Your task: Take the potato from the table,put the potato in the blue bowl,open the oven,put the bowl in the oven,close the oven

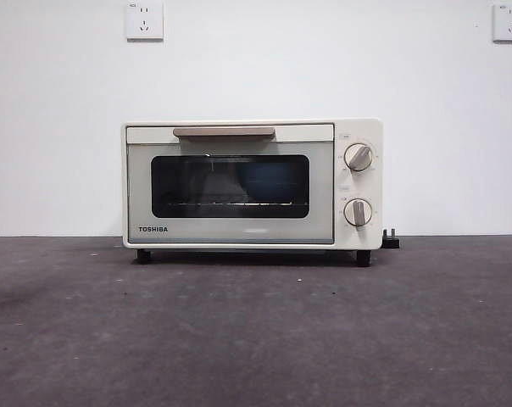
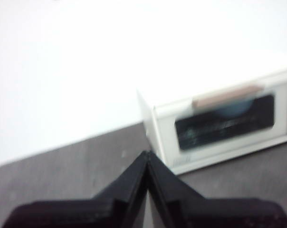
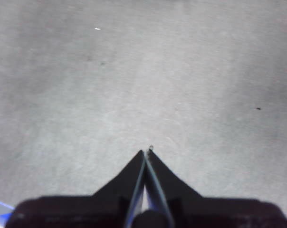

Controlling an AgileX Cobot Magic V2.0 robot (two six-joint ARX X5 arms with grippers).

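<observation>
Both of my grippers are shut to a point and hold nothing: the left gripper [image 2: 147, 156] hangs over the table [image 1: 256, 339] looking toward the oven [image 1: 252, 184], and the right gripper [image 3: 146, 154] faces bare table only. The oven door is closed, its beige handle [image 1: 224, 132] flush along the top. Through the dark glass I make out a blue shape, most likely the blue bowl [image 1: 273, 182]; the potato I cannot see, so I judge it sits inside that bowl. To my eye the closing step is done or nearly so. To finish well, I would check that the door seats evenly along its top edge, keep both arms well clear of the handle, and avoid nudging the oven.
</observation>
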